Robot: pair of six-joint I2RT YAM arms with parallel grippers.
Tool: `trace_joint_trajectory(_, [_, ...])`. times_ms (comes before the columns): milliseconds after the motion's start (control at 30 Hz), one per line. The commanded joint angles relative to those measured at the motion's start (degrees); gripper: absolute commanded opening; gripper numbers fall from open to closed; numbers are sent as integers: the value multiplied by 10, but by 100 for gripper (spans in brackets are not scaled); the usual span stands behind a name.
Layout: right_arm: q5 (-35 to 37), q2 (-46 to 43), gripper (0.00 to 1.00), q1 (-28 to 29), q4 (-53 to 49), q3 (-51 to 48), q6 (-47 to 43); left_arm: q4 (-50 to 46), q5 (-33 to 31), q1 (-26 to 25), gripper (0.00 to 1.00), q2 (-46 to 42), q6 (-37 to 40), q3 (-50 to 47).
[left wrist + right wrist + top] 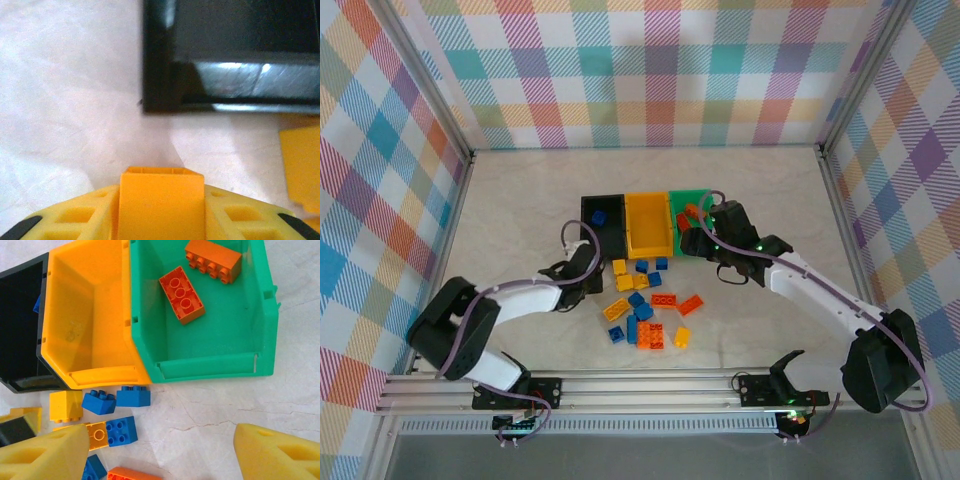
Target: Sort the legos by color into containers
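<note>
Left claw: jaws pressed against both sides of a yellow brick, pinching it over the table. Directly ahead of this claw stands the black bin, with its near corner closest. A yellow piece lies off to the right.

Right claw: fingers spread wide over bare table. Just ahead sits the green bin, holding two orange bricks. Touching its left side is the yellow bin, then the black bin. Blue bricks lie ahead-left of this claw, in front of the yellow bin. Loose legos lie between both claws, nearer the arm bases.
</note>
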Motion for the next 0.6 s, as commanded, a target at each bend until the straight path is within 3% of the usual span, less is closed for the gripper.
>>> trace_joint_trajectory(0, [-2, -15, 77, 1, 3, -10, 12, -46, -9, 9, 41, -61, -18, -28])
trace_joint_trajectory(300, [-4, -16, 77, 1, 9, -21, 18, -87, 24, 13, 44, -108, -40, -39])
trace_joint_trajectory(567, [-1, -30, 77, 0, 4, -27, 19, -115, 33, 13, 68, -161, -62, -30])
